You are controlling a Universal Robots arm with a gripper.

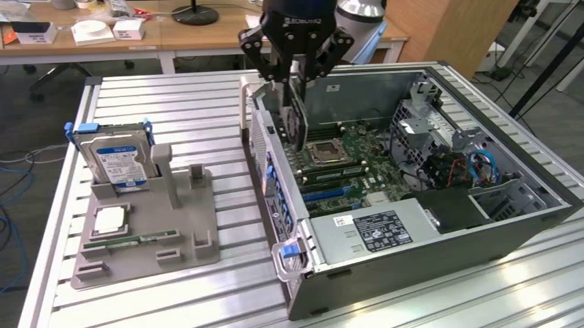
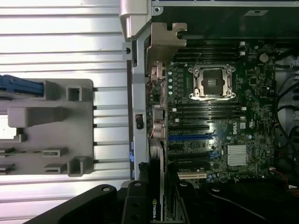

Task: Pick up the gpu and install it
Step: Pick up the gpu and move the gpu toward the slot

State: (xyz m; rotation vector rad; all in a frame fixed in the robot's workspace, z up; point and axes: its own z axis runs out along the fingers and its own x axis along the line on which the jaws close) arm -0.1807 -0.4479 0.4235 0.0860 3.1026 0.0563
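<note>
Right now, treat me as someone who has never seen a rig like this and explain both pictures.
This is one robot arm ending in a black gripper, a clamp that works as its hand. The exterior view comes from a camera standing off the arm. The wrist view comes from a camera on the arm itself, looking down past what it holds. The gripper is shut on the gpu, a graphics card, hanging edge-down over an open computer case with its motherboard exposed. The case lies on a slatted metal table. On the exterior view's left, a grey tray holds a hard drive standing upright, and a memory stick on its long edge and a square chip lying flat.
</note>
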